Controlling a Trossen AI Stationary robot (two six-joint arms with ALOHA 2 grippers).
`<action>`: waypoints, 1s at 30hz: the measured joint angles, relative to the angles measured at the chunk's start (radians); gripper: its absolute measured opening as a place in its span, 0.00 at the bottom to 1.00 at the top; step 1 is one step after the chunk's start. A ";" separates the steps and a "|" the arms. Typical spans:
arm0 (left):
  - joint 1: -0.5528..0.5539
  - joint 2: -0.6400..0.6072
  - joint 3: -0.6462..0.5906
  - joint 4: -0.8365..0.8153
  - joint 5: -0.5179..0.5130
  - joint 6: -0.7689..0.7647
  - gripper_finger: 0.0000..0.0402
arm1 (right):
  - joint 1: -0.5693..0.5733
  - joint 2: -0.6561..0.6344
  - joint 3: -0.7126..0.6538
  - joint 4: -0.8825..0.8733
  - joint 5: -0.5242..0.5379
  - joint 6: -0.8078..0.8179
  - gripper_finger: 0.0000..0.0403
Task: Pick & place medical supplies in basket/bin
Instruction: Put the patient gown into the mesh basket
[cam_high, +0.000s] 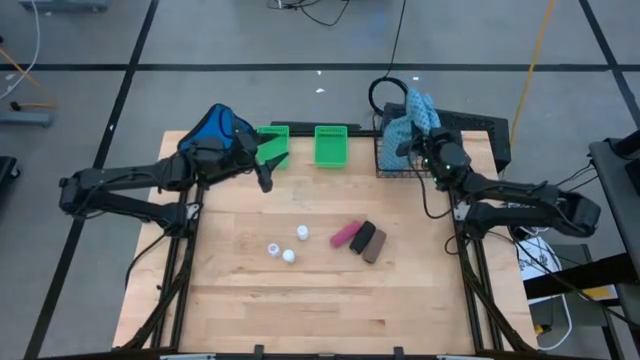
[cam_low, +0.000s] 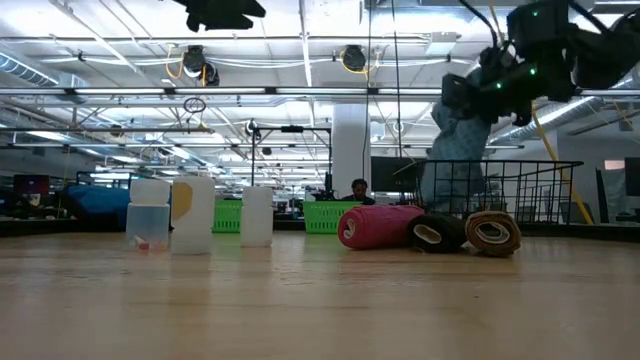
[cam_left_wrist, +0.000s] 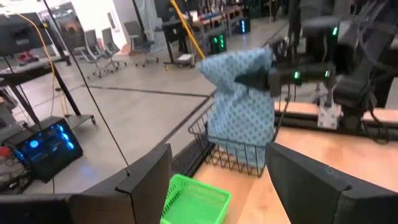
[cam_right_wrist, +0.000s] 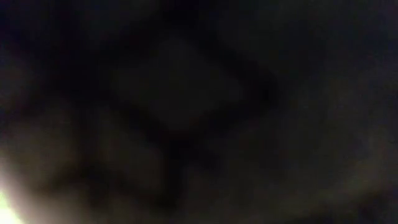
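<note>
A: Where's your blue-green patterned cloth (cam_high: 412, 118)?
B: Your right gripper (cam_high: 418, 143) is clamped on it, draping it into the square black wire-grid basket (cam_high: 392, 160).
A: Left gripper (cam_high: 262, 165)?
B: Spread wide, holding nothing, near the green bins.

My right pincer (cam_high: 413, 146) hangs over the square black wire-grid basket (cam_high: 392, 165) at the far right of the wooden table (cam_high: 320, 290), holding the blue-green patterned cloth (cam_high: 412, 118) above it. Left of the basket, along the far edge, two small green plastic bins (cam_high: 331, 146) sit side by side. My left pincer (cam_high: 268, 170) hovers beside the left bin (cam_high: 272, 140). Mid-table, three small white bottles (cam_high: 288, 244) cluster left of the pink, black and brown rolls (cam_high: 360, 238), which touch.
</note>
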 joint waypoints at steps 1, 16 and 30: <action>0.000 -0.001 0.000 0.000 -0.001 0.000 0.67 | -0.011 0.001 -0.015 0.003 0.002 0.005 0.09; 0.000 0.001 0.000 0.002 0.000 -0.020 0.67 | -0.066 0.003 -0.104 -0.029 0.049 -0.184 0.27; 0.000 0.001 0.000 0.004 -0.001 -0.024 0.67 | -0.066 0.034 -0.105 0.298 -0.210 0.064 0.07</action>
